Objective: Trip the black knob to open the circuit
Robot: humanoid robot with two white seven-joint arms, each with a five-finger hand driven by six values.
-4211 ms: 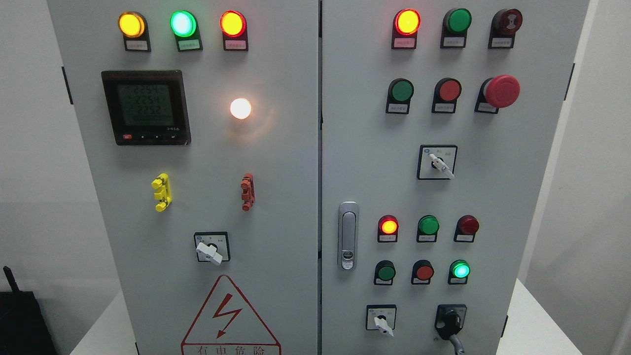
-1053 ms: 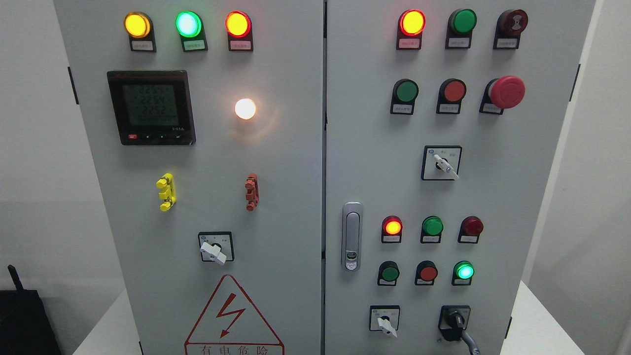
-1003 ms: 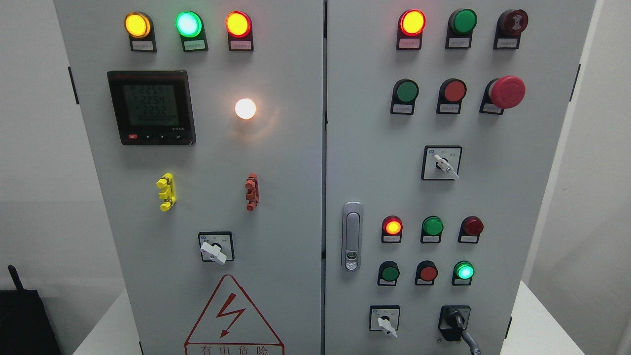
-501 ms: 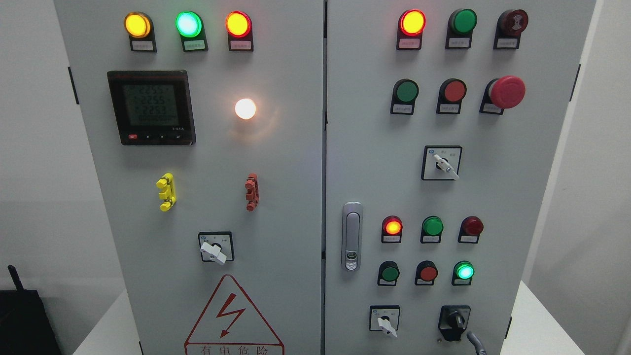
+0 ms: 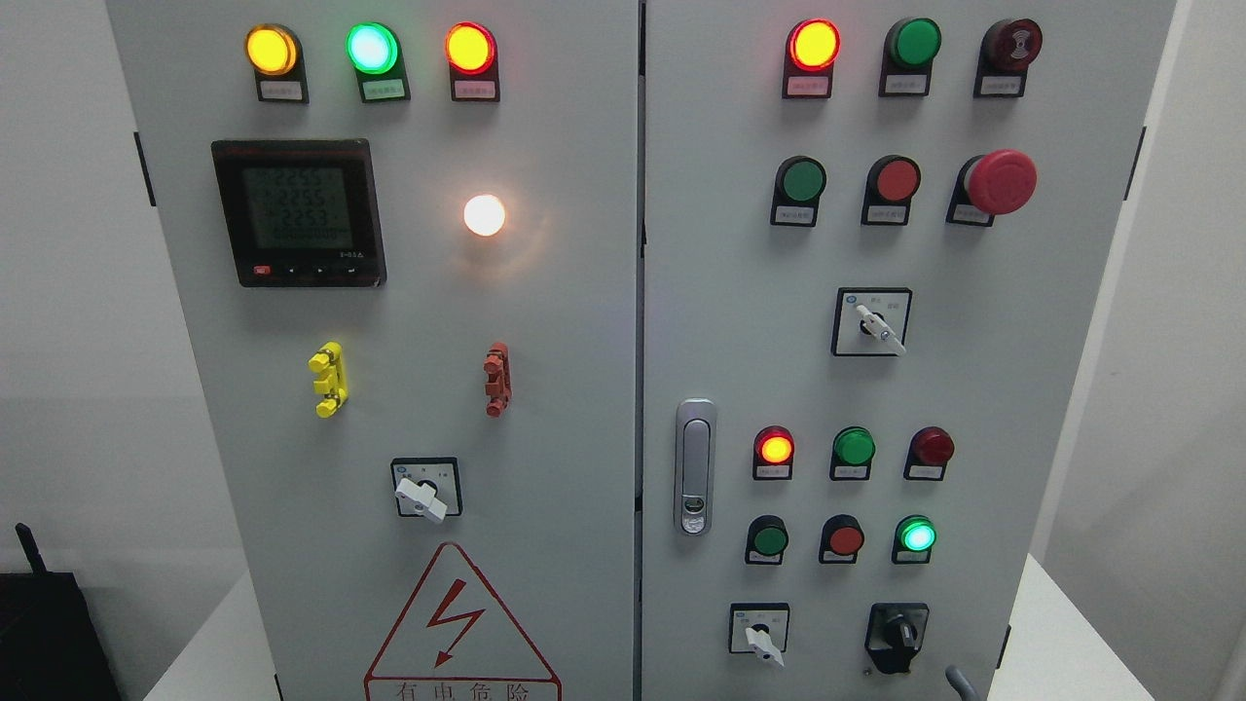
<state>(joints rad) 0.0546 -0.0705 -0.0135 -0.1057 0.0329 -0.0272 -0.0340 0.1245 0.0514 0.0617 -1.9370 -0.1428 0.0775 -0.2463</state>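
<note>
The black knob (image 5: 897, 638) sits in a black square plate at the bottom right of the grey cabinet's right door (image 5: 973, 389). Its handle stands roughly upright. A thin grey fingertip (image 5: 958, 682) of my right hand pokes up from the bottom edge, just right of and below the knob, apart from it. The rest of that hand is out of frame. My left hand does not show.
A white selector switch (image 5: 758, 638) sits left of the black knob, and a lit green lamp (image 5: 915, 535) above it. A red mushroom button (image 5: 1001, 181) sticks out at the upper right. The silver door latch (image 5: 693, 467) is near the seam.
The grey finger that lay on the knob's lower right has pulled down and to the right, off the knob. The knob's handle now shows uncovered and upright.
</note>
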